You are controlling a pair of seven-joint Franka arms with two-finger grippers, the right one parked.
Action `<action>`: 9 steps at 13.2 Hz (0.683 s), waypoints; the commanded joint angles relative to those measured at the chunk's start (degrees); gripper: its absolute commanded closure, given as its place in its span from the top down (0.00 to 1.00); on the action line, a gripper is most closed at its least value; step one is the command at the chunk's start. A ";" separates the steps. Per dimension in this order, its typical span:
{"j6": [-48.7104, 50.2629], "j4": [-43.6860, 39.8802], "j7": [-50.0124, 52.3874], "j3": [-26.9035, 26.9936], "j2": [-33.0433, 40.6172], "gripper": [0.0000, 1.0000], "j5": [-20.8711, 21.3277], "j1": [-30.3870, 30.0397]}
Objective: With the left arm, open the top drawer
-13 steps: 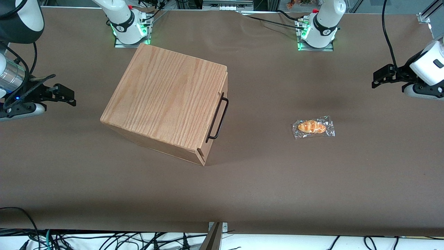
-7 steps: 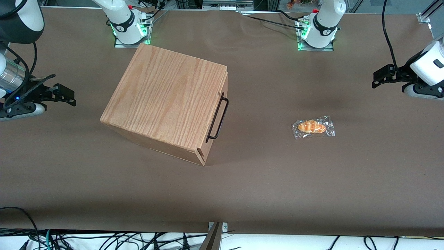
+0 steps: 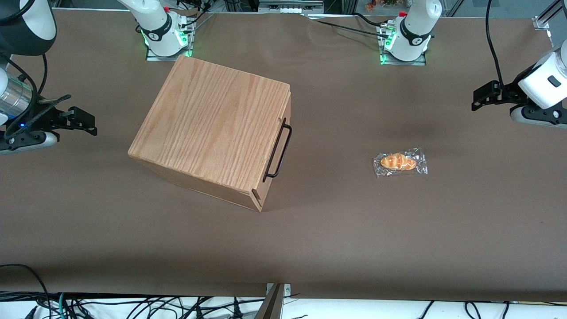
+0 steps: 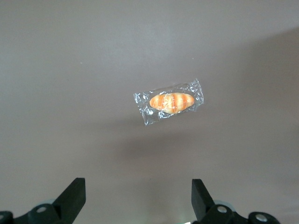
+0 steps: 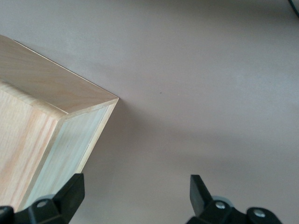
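Seemingly spread gripper (image 4: 136,198) above bread packet (image 4: 170,101), top drawer (image 3: 277,148) shut

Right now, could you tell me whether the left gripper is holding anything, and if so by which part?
Nothing is held: the left gripper hangs open above bare table near the wrapped bread, well away from the top drawer's handle.

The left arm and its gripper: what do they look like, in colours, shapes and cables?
The left arm is glossy white with a small dark marking on its shell and a white base banded in black, lit green. A black cable hangs to it. Its gripper, at the working arm's end of the table, is black, with two flat, wedge-shaped fingers standing open.
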State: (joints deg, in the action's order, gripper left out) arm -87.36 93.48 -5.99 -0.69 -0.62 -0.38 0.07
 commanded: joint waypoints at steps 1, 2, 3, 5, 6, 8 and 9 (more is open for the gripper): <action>2.97 -1.98 -0.87 0.16 -1.93 1.00 0.47 0.45; 3.07 -1.98 -0.87 0.16 -1.93 1.00 0.47 0.54; 3.07 -1.98 -0.87 0.16 -2.02 1.00 0.47 0.63; 3.07 -2.07 -0.87 0.16 -2.45 1.00 0.47 0.89; 3.16 -2.16 -0.87 -0.01 -2.46 1.00 -0.66 1.16; 3.25 -2.16 -0.78 -0.89 -2.54 1.00 -6.71 1.59; 3.25 -1.81 -0.87 -2.28 -2.81 1.00 -7.96 2.12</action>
State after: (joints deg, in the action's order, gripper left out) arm -85.50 93.46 -6.04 -1.73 -2.22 -5.85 1.26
